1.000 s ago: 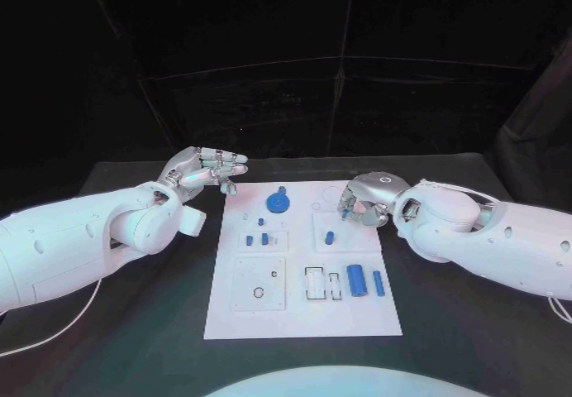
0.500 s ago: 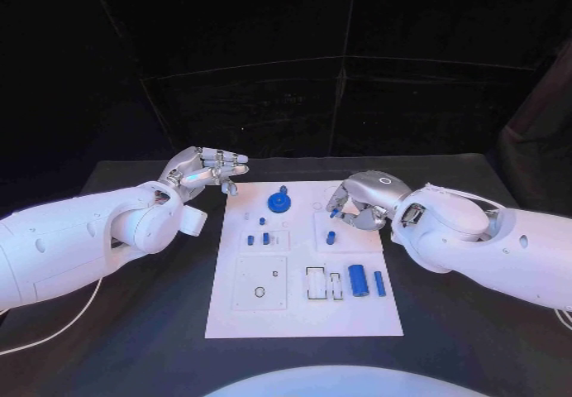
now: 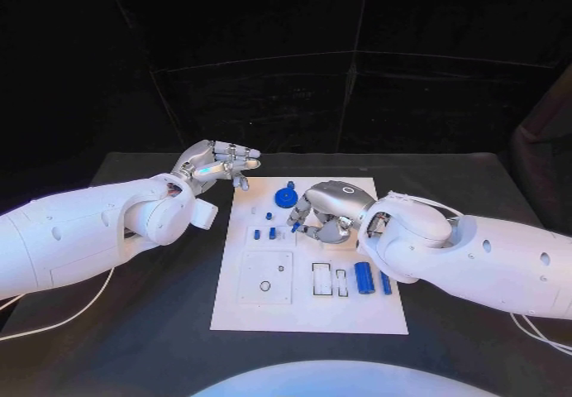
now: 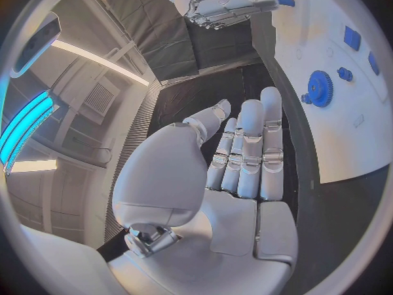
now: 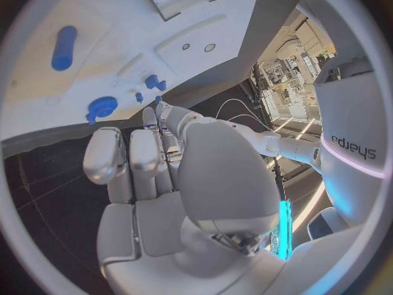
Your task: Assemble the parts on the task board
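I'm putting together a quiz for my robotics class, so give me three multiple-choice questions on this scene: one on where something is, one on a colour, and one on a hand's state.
1. Where is the gear?
A. In the left hand
B. On the task board, near its far edge
C. On the black table, off the board

2. What colour is the big cylinder lying on the board?
A. Blue
B. Red
C. Green

3. What is the left hand doing?
A. Gripping the gear
B. Pressing flat on the board
C. Holding nothing

Answers:
1 B: the gear lies on the task board.
2 A: the cylinder is blue.
3 C: the left hand has an empty palm.
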Action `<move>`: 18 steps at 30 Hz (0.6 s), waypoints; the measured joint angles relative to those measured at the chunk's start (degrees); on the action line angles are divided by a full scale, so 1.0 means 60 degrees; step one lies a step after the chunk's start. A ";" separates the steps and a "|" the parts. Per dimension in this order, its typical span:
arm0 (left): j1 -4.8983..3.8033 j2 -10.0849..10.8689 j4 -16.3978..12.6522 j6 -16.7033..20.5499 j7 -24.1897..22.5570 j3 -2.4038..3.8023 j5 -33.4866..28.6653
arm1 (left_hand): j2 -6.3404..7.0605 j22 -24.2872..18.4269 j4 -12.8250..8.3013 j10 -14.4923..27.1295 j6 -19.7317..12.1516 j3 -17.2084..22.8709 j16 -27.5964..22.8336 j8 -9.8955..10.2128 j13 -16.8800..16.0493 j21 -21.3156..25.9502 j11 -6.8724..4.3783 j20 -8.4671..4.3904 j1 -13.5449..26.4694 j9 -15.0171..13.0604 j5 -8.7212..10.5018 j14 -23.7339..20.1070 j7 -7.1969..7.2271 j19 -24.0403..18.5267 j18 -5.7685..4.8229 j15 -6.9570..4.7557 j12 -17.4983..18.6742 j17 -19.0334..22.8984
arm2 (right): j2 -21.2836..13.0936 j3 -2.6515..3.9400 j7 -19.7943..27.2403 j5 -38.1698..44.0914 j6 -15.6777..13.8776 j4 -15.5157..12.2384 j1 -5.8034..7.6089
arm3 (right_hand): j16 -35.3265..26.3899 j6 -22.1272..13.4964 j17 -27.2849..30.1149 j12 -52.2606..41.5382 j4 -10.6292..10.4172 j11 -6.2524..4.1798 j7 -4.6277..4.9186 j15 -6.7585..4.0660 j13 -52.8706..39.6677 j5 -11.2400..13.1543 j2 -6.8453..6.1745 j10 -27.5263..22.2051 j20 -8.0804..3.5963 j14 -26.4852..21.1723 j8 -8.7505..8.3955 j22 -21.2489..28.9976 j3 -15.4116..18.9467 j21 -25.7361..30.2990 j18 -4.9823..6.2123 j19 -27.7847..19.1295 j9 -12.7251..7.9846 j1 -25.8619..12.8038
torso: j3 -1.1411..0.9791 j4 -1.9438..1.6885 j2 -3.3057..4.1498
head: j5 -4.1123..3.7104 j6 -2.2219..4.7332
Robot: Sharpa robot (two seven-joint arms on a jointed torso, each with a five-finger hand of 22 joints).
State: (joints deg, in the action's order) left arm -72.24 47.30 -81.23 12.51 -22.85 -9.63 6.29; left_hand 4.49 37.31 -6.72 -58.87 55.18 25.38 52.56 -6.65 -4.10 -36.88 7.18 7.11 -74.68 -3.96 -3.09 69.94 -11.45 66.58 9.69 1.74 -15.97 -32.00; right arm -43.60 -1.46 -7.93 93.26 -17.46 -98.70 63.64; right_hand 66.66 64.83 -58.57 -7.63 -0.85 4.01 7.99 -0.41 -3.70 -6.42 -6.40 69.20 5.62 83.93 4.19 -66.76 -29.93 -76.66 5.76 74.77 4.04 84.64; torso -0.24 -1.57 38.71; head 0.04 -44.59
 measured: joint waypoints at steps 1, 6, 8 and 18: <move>-0.0005 -0.0008 -0.0014 -0.0003 -0.0001 0.0001 0.0000 | 0.0000 0.0000 0.0000 0.0000 0.0000 0.0000 0.0000 0.0000 0.0000 0.0000 0.0000 0.0000 0.0000 0.0000 0.0000 0.0000 0.0000 0.0000 0.0000 0.0000 0.0000 0.0000 | 0.0077 -0.0002 0.0012 -0.0022 0.0055 0.0052 -0.0054 | 0.0000 0.0000 0.0003 0.0000 0.0000 0.0000 0.0000 0.0000 0.0000 0.0000 0.0000 0.0000 0.0000 0.0000 0.0000 0.0000 0.0000 0.0000 0.0001 0.0000 0.0000 0.0000 | 0.0002 0.0000 0.0001 | 0.0019 -0.0012; -0.0008 -0.0032 -0.0040 -0.0013 -0.0002 0.0002 -0.0001 | 0.0000 0.0000 0.0000 0.0000 0.0000 0.0000 0.0000 0.0000 0.0008 0.0000 0.0000 0.0000 0.0000 0.0000 0.0000 0.0000 0.0000 0.0000 0.0000 0.0000 0.0000 0.0000 | 0.0464 -0.0014 0.0040 -0.0056 0.0370 0.0301 -0.0320 | 0.0000 -0.0001 0.0021 0.0000 0.0000 0.0000 0.0000 0.0000 0.0000 0.0000 -0.0033 0.0000 0.0000 0.0000 -0.0001 0.0000 0.0000 0.0000 0.0000 0.0000 -0.0003 -0.0064 | -0.0003 0.0013 0.0005 | 0.0131 -0.0066; -0.0016 -0.0050 -0.0051 -0.0019 -0.0002 0.0002 -0.0001 | 0.0000 0.0000 0.0000 0.0000 0.0000 0.0000 0.0000 0.0000 0.0008 0.0000 0.0000 0.0000 0.0000 0.0000 0.0000 0.0000 0.0000 0.0000 0.0000 0.0000 0.0000 0.0000 | 0.0590 -0.0018 0.0041 -0.0045 0.0502 0.0378 -0.0410 | 0.0000 -0.0001 0.0021 0.0034 0.0000 0.0000 -0.0001 0.0000 0.0000 0.0000 -0.0021 0.0000 0.0000 0.0000 -0.0010 0.0000 0.0000 0.0000 0.0002 0.0000 -0.0005 -0.0077 | -0.0007 0.0016 0.0005 | 0.0161 -0.0084; -0.0020 -0.0101 -0.0035 -0.0038 -0.0002 0.0002 -0.0002 | 0.0000 0.0001 0.0000 0.0000 0.0000 0.0000 0.0000 0.0000 0.0007 0.0000 0.0000 0.0000 0.0000 0.0000 0.0000 0.0000 0.0000 0.0000 0.0000 0.0000 0.0000 -0.0001 | 0.0822 -0.0021 0.0029 0.0177 0.0937 0.0429 -0.0602 | 0.0000 -0.0003 0.0033 0.0035 0.0001 0.0000 -0.0001 0.0000 0.0000 0.0000 0.0001 0.0000 0.0000 0.0000 -0.0012 0.0010 0.0001 0.0000 0.0002 -0.0001 -0.0014 -0.0098 | -0.0021 0.0016 0.0005 | 0.0266 -0.0171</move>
State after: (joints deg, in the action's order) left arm -72.36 46.69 -81.44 12.28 -22.87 -9.62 6.28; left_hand 4.49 37.32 -6.72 -58.87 55.18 25.38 52.56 -6.65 -4.06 -36.88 7.18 7.11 -74.68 -3.96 -3.09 69.94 -11.45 66.59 9.69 1.74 -15.97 -32.00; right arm -38.67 -1.59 -7.76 94.33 -11.84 -96.12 60.03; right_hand 66.66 64.82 -58.37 -7.42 -0.84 4.01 7.98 -0.41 -3.69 -6.42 -6.40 69.19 5.62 83.93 4.12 -66.70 -29.93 -76.66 5.77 74.76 3.95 84.05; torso -0.37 -1.47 38.74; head 1.64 -45.62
